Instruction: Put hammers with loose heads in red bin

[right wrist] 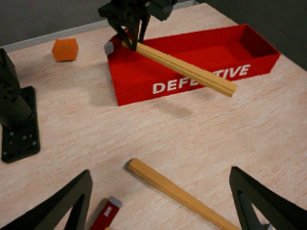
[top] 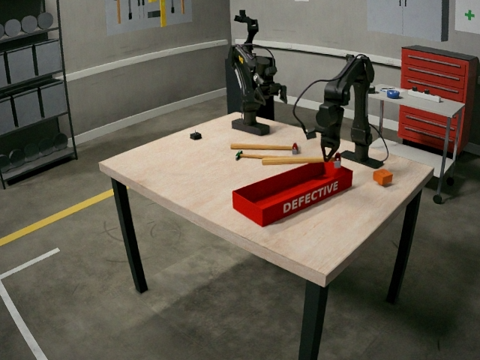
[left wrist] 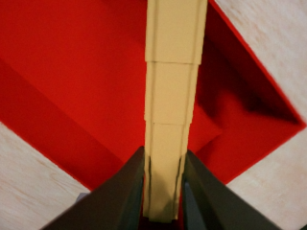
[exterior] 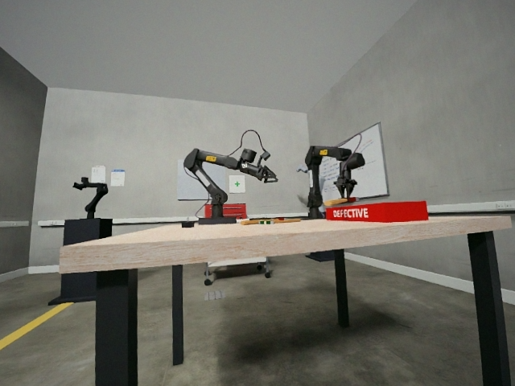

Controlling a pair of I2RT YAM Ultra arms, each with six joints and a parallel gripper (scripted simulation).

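And here's the left pincer (top: 328,157) (exterior: 345,195) (left wrist: 164,156) (right wrist: 136,48), clenched around the handle of a red-headed hammer (top: 290,160) (exterior: 335,202) (left wrist: 172,91) (right wrist: 192,72), carrying it above one end of the red bin (top: 271,213) (exterior: 395,211) (left wrist: 43,115) (right wrist: 139,91). Look at that angle! The handle juts across a long wall and the head sits out by the corner. Let go now and I'd expect it to straddle the rim, or tip onto the counter (top: 186,174) (exterior: 208,239) (left wrist: 29,168) (right wrist: 96,129). It wants turning lengthwise first; the grip is close to the head, so that long tail could sag or twist.

The right pincer (top: 284,98) (exterior: 274,180) (right wrist: 159,174) hangs released, nothing in it. On the counter lie the green-headed hammer (top: 252,156) (exterior: 265,222) (right wrist: 177,190) and the other red-headed one (top: 263,146) (right wrist: 106,213). Whose head is loose? Can't tell by eye, and a slight wobble is easily missed: misjudge it and a sound hammer gets binned.
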